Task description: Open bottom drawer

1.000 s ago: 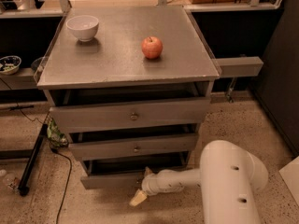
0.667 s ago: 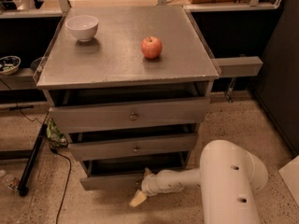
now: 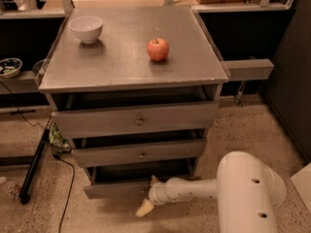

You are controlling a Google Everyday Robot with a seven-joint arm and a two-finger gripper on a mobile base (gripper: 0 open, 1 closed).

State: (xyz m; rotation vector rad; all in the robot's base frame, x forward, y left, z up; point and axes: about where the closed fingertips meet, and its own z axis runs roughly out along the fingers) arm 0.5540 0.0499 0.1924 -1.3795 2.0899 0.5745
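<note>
The single camera view looks down on one grey cabinet [image 3: 121,67] that stands on a speckled floor [image 3: 252,130]. It has three drawers, one under the other. The top drawer [image 3: 97,123] has the tallest front, with one small round knob [image 3: 139,122] in its centre. The middle drawer [image 3: 112,155] is lower and also has one knob [image 3: 142,155].

The bottom drawer [image 3: 114,189] is the lowest of the three, just above the floor. Its front is slim, and a dark gap shows above it. Its own knob is not visible.

On the cabinet top there are two things: one white bowl [image 3: 86,28] at the back left corner and one red apple [image 3: 158,49] to the right of the centre. They are well apart.

The gripper [image 3: 149,194] is near the middle of the bottom drawer's front, at the end of one white arm [image 3: 194,189] that comes in from the lower right. Its two fingers stand apart. One pale finger [image 3: 145,208] points down toward the floor below the front, and the other tip is by the front's upper edge. Whether they press on the front I cannot tell.

To the left of the cabinet there are one small patterned bowl [image 3: 8,67] on a low shelf, one green packet [image 3: 58,140], one black bar [image 3: 34,166] that leans on the floor, and one black cable [image 3: 65,188].
</note>
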